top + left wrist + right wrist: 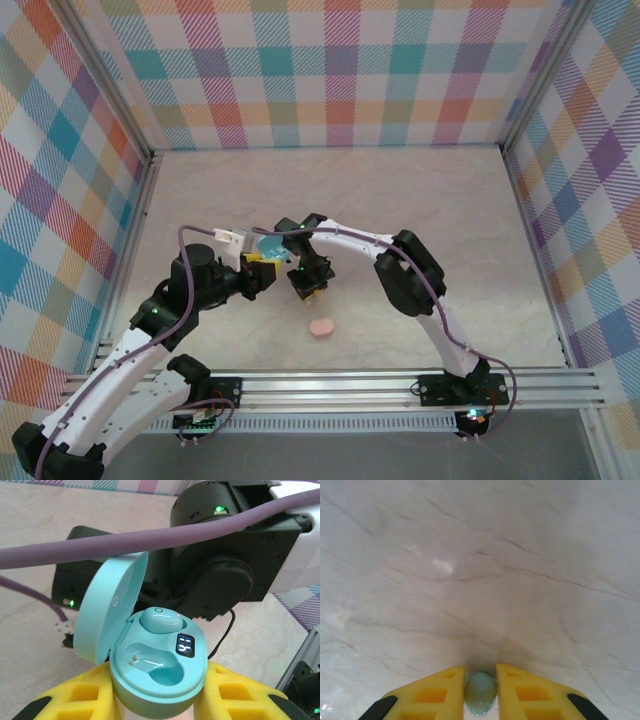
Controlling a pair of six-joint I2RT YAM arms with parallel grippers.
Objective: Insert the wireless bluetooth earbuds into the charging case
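My left gripper [157, 702] is shut on an open light blue charging case [197, 680], its yellow fingers [75, 695] pressing both sides. The lid [107, 607] is tipped back to the left. One light blue earbud [160, 620] sits in the far slot, and the near slot [155, 665] is empty. My right gripper [480, 682] is shut on a second light blue earbud [481, 694], just above the table. In the top view the right gripper [308, 288] points down just right of the left gripper [262, 262] and the case [270, 244].
A closed pale pink oval case [321, 327] lies on the table just in front of the right gripper. The right arm's dark wrist [220, 575] and a purple cable [150, 537] hang close behind the open case. Checked walls [330, 70] ring the marble table [450, 200].
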